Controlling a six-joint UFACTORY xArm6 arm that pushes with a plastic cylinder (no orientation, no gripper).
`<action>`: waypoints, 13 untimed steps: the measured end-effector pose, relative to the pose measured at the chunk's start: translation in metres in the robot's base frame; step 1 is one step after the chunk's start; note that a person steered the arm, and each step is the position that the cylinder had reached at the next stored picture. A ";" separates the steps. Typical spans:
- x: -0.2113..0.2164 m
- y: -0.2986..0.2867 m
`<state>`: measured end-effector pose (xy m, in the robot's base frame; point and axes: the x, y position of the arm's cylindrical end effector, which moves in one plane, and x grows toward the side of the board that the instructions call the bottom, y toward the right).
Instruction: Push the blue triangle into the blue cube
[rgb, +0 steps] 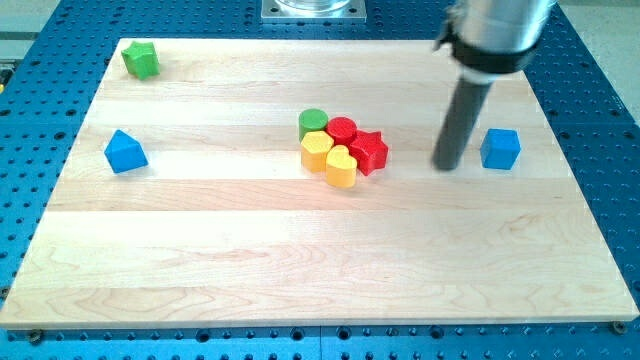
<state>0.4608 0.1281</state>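
The blue triangle (125, 152) lies near the left edge of the wooden board (300, 260). The blue cube (500, 149) sits near the right edge, at about the same height in the view. My tip (447, 166) rests on the board just left of the blue cube, a small gap apart from it. The tip is far to the right of the blue triangle, with the central cluster between them.
A cluster sits mid-board: a green cylinder (313, 123), a red cylinder (342, 129), a red star (370, 151), a yellow hexagonal block (317, 150) and a yellow heart (341, 167). A green star-like block (142, 60) lies at the top left corner.
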 end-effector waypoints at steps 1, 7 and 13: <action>0.061 -0.115; -0.088 -0.396; -0.136 -0.222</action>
<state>0.3251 -0.0942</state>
